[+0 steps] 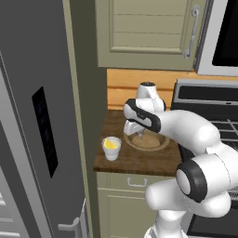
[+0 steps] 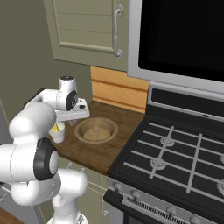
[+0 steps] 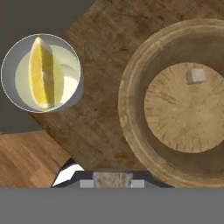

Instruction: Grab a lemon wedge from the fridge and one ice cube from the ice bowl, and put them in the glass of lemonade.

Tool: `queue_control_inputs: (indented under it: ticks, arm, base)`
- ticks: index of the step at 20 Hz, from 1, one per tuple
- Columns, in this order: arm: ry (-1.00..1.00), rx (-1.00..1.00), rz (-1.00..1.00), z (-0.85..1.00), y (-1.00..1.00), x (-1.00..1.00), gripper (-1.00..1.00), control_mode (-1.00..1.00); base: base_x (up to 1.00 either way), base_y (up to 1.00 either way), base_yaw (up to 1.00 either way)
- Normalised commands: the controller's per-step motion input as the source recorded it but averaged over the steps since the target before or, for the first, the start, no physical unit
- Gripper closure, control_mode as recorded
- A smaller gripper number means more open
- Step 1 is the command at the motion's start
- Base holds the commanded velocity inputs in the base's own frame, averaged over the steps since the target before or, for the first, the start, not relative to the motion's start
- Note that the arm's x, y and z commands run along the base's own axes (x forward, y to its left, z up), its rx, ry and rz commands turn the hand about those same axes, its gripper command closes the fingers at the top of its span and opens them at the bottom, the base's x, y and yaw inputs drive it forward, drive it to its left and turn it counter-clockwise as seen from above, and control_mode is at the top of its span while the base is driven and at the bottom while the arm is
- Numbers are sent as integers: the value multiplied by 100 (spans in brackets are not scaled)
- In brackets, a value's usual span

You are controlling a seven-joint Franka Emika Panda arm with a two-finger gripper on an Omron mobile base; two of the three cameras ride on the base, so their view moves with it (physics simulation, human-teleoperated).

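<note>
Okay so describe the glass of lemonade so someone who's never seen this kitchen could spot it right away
Find the tall grey fridge on the left; beside it is a small wooden counter under a beige-green cabinet. Near the counter's fridge-side edge stands the glass of lemonade. Unlike the wide, shallow brownish ice bowl next to it, it is a small whitish tumbler with a yellow lemon wedge in it.

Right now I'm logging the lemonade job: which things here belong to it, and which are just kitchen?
Job:
- lemon wedge, already in the glass of lemonade
- ice bowl
- ice cube left in the bowl
- ice cube between the gripper fingers

Just kitchen:
- fridge
- stove
- microwave
- wall cabinet
</note>
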Motion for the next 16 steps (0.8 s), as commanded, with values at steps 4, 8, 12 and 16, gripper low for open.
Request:
queue_control_inputs:
  ticks: [4, 8, 12, 16]
  arm:
    - [0, 1, 24, 11, 69, 2, 100, -100]
    - [-4, 0, 0, 8, 52, 0, 100, -100]
    - [-6, 0, 0, 0, 40, 3, 100, -100]
    - [2, 0, 0, -2, 12, 6, 100, -100]
  base:
    - [0, 0, 0]
    - [0, 0, 0]
    - [0, 0, 0]
    - [0, 0, 0]
